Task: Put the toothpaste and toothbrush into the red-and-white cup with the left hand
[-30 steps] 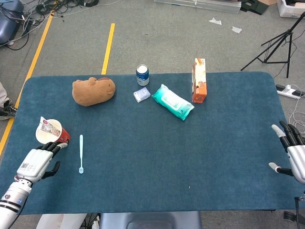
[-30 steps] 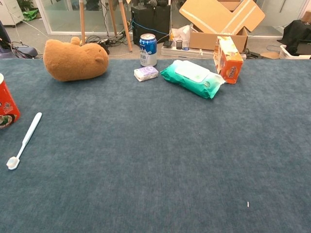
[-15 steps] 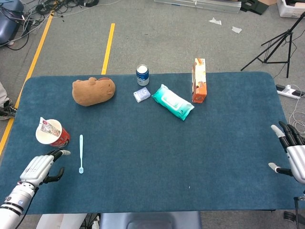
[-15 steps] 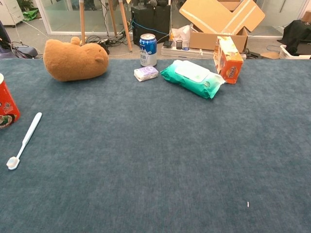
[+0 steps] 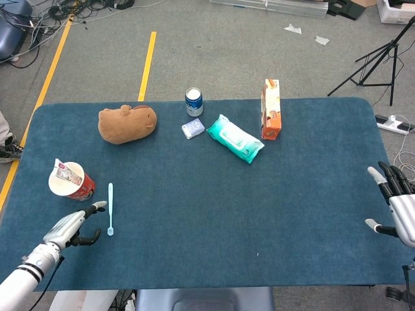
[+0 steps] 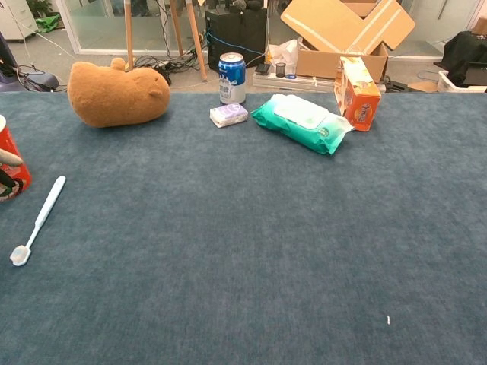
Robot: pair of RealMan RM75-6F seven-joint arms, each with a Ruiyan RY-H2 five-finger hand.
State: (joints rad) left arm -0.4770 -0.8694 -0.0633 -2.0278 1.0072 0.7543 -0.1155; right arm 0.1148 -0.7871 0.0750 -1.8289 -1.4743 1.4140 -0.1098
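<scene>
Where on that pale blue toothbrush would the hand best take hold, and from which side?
Probably mid-handle on the toothbrush, coming from above. It lies flat on the table, thin and straight, head toward the near edge, so only a pinch across its narrow width looks workable. The left hand hovers just left of it, fingers apart.

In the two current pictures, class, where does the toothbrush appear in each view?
Head view: toothbrush lies lower left, just right of the red-and-white cup.
Chest view: toothbrush lies at the left edge, slanted, below the cup.
Shared landmark: the brown plush toy, beyond it on the table.
</scene>
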